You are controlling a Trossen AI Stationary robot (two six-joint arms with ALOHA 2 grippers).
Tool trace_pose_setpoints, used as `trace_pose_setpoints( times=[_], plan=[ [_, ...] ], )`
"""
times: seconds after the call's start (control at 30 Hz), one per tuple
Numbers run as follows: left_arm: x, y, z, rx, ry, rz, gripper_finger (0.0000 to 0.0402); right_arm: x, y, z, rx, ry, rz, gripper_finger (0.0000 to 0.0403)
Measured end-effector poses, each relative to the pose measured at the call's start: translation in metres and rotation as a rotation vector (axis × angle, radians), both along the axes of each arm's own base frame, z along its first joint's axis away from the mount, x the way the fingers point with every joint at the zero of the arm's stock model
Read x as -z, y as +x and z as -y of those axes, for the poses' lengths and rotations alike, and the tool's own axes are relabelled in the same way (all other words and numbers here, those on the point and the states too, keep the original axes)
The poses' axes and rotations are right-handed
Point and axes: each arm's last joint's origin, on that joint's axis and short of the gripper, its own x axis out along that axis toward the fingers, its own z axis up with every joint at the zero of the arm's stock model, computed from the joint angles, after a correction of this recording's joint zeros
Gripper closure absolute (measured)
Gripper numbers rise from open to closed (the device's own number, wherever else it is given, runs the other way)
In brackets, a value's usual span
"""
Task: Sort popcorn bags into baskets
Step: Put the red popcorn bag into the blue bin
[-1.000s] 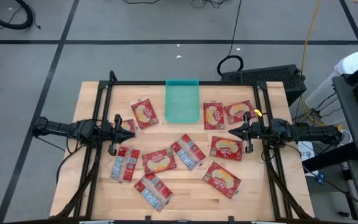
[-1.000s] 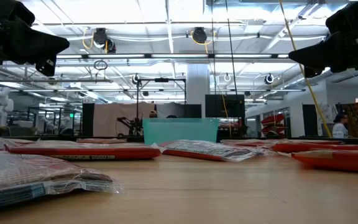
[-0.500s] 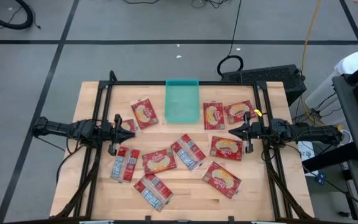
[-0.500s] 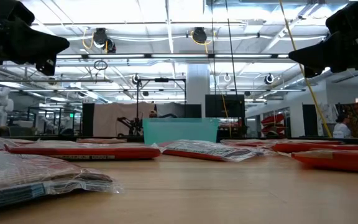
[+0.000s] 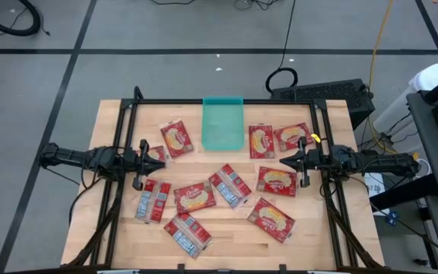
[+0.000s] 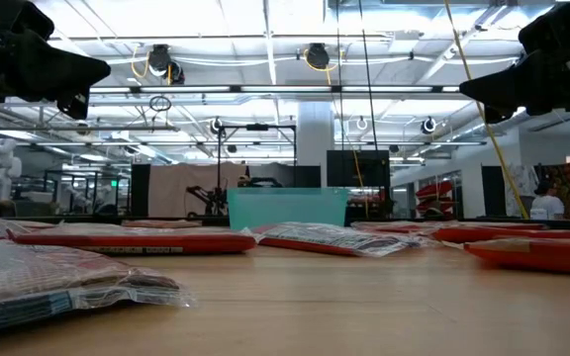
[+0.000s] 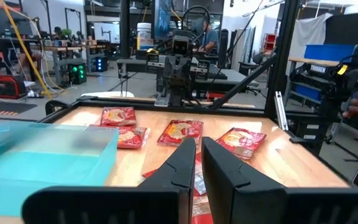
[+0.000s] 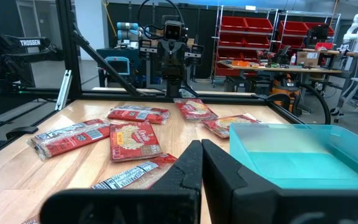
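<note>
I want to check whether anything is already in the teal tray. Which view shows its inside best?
The high view: it looks straight down into the teal tray, whose floor shows bare. The low view shows only its side wall. The right wrist view shows much of the inside at a slant, the left wrist view less.

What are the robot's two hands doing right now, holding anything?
Left hand: closed, holding nothing, up above the table.
Right hand: closed, holding nothing, up above the table.
</note>
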Motion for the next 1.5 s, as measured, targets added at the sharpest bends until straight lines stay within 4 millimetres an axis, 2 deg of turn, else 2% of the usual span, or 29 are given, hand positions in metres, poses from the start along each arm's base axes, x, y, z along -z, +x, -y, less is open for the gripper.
trace_pose_setpoints(
  times=[0.2,0.3,0.47,0.6,0.77,0.93,1.03,1.17,1.5],
  plan=[
    [-0.016,-0.002,0.000,0.004,-0.031,0.168,0.0369,0.000,0.000,0.000,0.000,0.031,0.001,0.0403],
    [-0.028,-0.006,0.000,0.019,0.010,0.261,0.0369,0.000,0.000,0.000,0.000,0.023,0.001,0.0403],
    [-0.066,-0.017,-0.003,-0.020,0.030,0.306,0.0369,0.000,0.000,0.000,-0.001,0.026,0.001,0.0403],
    [-0.110,-0.027,-0.007,-0.077,0.052,0.267,0.0369,0.000,0.000,0.000,0.000,0.015,0.002,0.0403],
    [-0.162,-0.035,-0.010,-0.118,0.115,0.116,0.0369,-0.001,0.000,0.000,0.004,0.011,0.011,0.0403],
    [-0.194,-0.031,-0.011,-0.200,0.151,-0.088,0.0369,-0.001,0.000,0.000,0.004,0.062,0.015,0.0403],
    [-0.195,-0.019,-0.010,-0.214,0.153,-0.232,0.0369,-0.002,0.000,0.000,0.005,0.083,0.019,0.0403],
    [-0.176,0.002,-0.006,-0.216,0.150,-0.430,0.0369,-0.004,0.000,0.001,0.045,0.112,0.051,0.0403],
    [-0.097,0.052,-0.005,-0.310,0.167,-0.812,0.0367,-0.005,-0.001,0.006,0.188,0.163,0.075,0.0403]
  ],
)
